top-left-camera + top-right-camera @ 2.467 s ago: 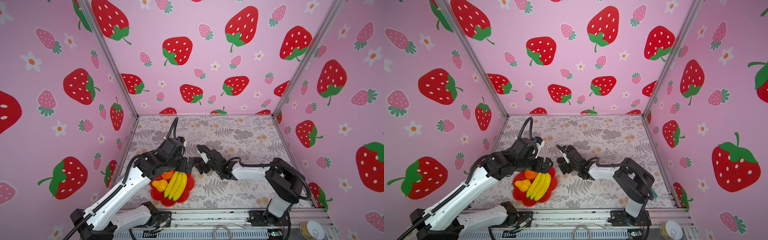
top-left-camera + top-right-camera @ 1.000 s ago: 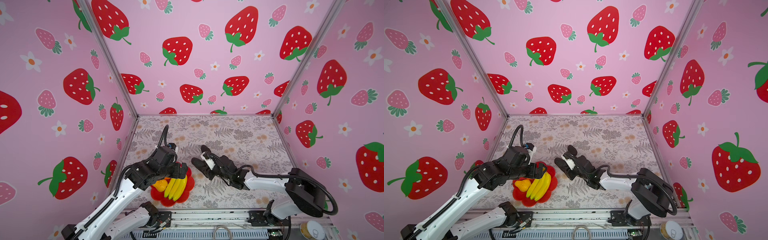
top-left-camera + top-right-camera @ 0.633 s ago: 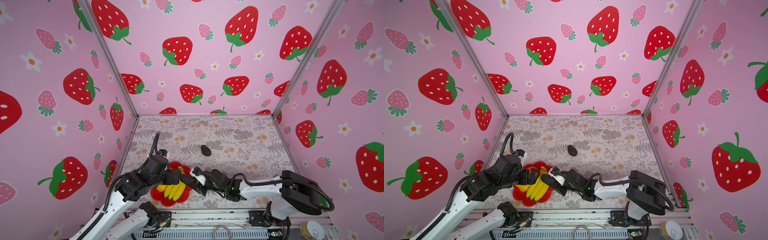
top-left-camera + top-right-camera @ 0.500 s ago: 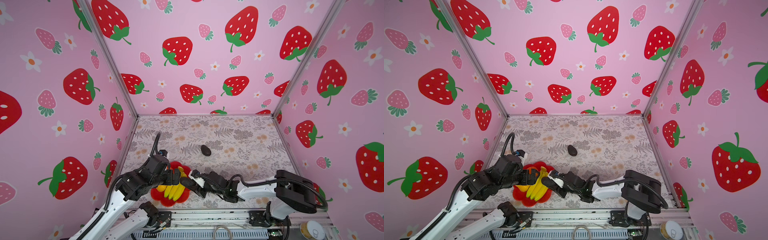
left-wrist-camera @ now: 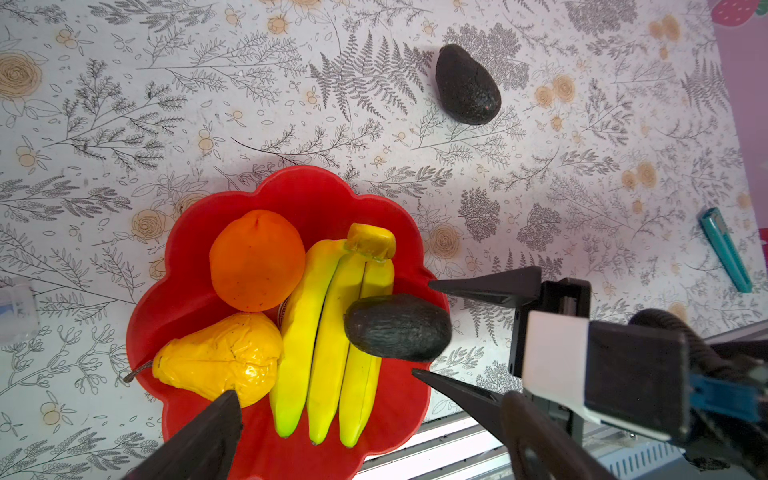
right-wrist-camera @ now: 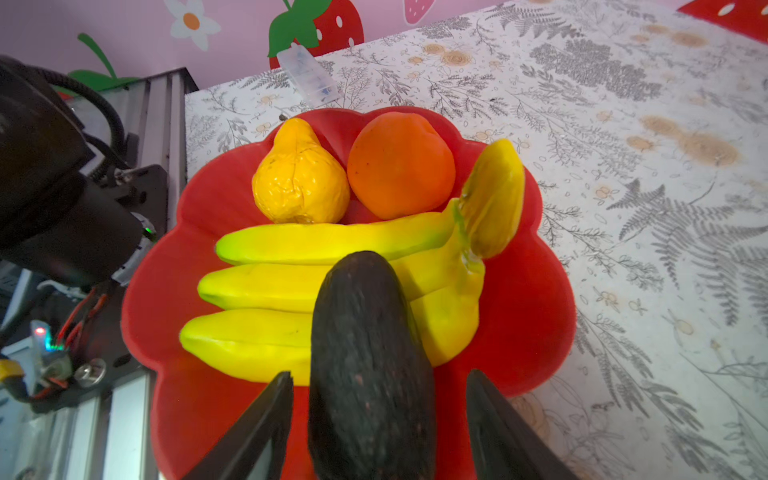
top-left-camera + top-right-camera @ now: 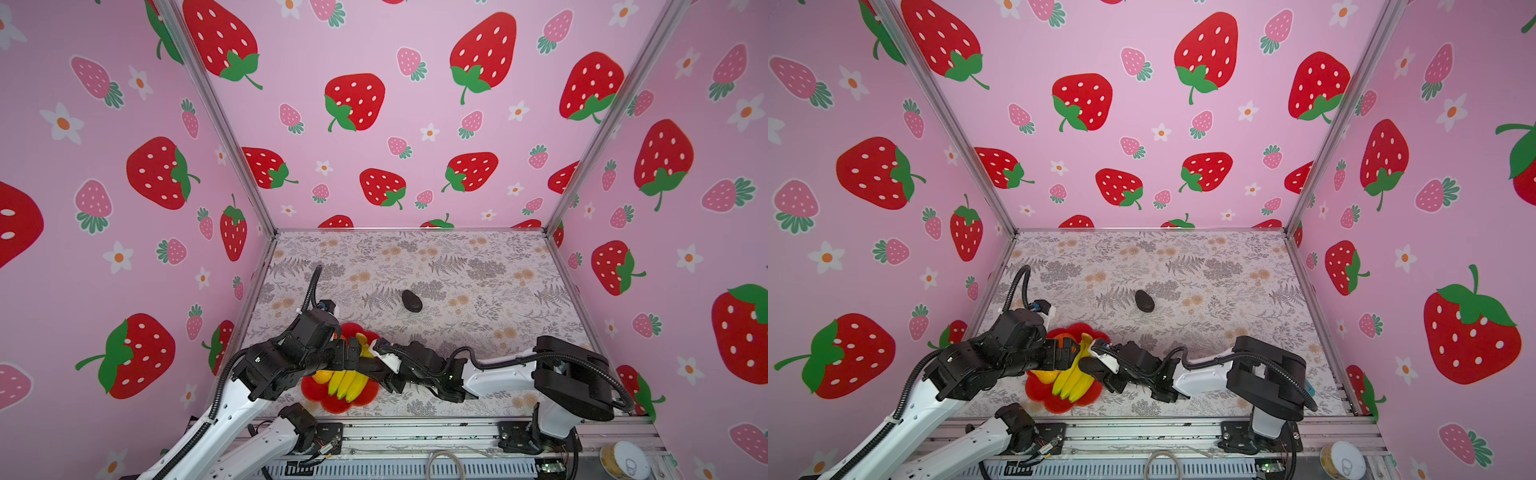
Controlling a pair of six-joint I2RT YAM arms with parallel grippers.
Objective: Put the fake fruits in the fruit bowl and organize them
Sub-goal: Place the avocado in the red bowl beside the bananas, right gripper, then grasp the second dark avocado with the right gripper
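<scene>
At the near edge of the tabletop [image 5: 582, 187], a dark avocado [image 5: 395, 328] lies across the banana bunch [image 5: 324, 332] in the red fruit bowl [image 5: 316, 191], free between the parted right fingers [image 6: 266, 415].

An orange [image 5: 255, 259] and a pear [image 5: 216, 357] rest against the bunch on its left. The right fingers leave a gap on each flank of the avocado and hold nothing. The left fingers [image 5: 199, 440] hang wide and empty above the bowl. This looks like the set-down of the fourth fruit. Farther out, well apart from the bowl, a second avocado [image 7: 411, 301] lies alone. The next move likely calls for backing the right arm away without nudging the perched avocado, which could roll, then reaching for that last fruit.
</scene>
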